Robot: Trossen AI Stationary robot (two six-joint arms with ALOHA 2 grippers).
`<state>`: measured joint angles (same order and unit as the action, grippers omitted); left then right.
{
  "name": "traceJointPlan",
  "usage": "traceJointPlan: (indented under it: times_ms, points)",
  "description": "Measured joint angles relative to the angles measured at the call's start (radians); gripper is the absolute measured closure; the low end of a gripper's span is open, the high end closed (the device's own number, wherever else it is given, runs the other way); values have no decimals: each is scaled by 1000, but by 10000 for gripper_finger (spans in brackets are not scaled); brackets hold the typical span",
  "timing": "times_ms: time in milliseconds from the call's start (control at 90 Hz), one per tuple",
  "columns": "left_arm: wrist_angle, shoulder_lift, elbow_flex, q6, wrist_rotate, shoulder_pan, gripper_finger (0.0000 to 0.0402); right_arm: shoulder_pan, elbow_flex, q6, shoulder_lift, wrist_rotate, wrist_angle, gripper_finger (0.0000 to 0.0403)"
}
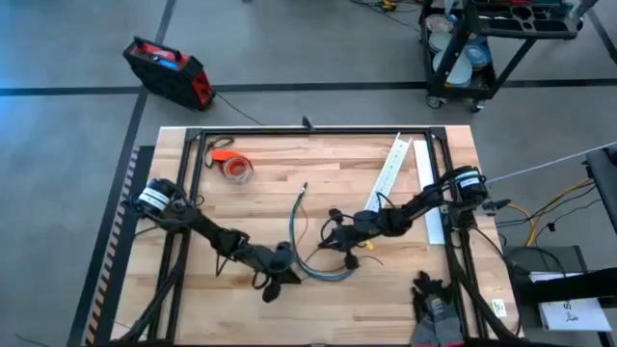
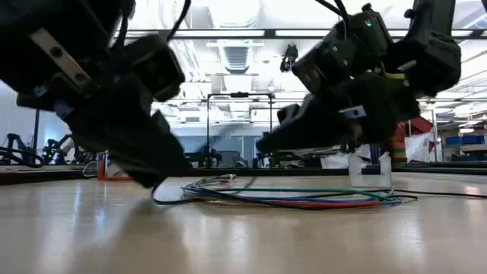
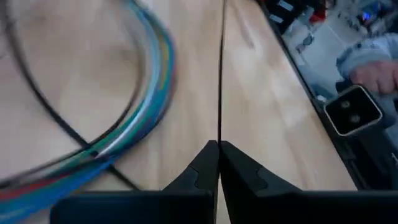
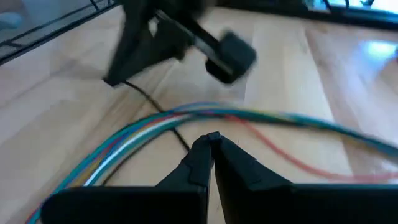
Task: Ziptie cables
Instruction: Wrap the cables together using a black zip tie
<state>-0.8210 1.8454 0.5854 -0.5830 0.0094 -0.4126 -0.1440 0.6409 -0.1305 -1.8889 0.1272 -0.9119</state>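
Pale wood planks make up the table (image 1: 386, 299), smooth, with visible seams between boards. On it lie the cables (image 1: 307, 253): a loose curved bundle of thin flexible wires, green, blue, white and red, sweeping in an arc near the table's middle and front. In the low view the cables (image 2: 304, 199) lie flat on the surface between the two arms.

Left gripper (image 1: 286, 275) sits low at the near end of the bundle; its dark tapered fingers (image 3: 202, 171) are pressed together, pinching a very thin dark strip, the ziptie (image 3: 221, 74), which runs straight away from the tips across the wood.

Right gripper (image 1: 339, 231) sits just beside the bundle's far side. Its pointed fingers (image 4: 202, 155) are closed tip to tip right at the wires; whether anything is caught between them I cannot tell.

Long white slotted channel (image 1: 388, 173) lies angled toward the table's back right. Orange tape roll (image 1: 236, 169) rests back left.
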Motion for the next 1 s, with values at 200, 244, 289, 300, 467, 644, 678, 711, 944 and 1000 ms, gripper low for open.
traceJointPlan:
  times_ms: [200,244,289,300,467,644,678,711,944,1000]
  points:
    - [-124,-16,-70,-80,8,28,401,0,51,-49,0,10,73,403]
    - [-128,-21,-78,-78,8,29,401,0,54,-50,0,10,87,403]
    - [-129,-21,-83,-78,8,28,401,0,55,-48,0,10,94,403]
    - [-129,-21,-84,-78,8,28,401,0,56,-46,0,10,95,403]
    - [-122,-21,-90,-72,8,28,402,0,56,-26,0,10,93,403]
    - [-76,-33,-86,-85,12,29,402,0,56,-27,0,10,93,403]
    - [-54,-42,-87,-91,13,31,402,0,56,-36,0,10,93,403]
    - [-31,-52,-88,-92,13,32,402,-4,56,-46,0,10,92,403]
    - [121,-137,-92,-152,-51,66,402,-33,56,-99,0,2,91,403]
    - [141,-145,-92,-175,-53,78,401,-32,57,-99,0,1,87,403]
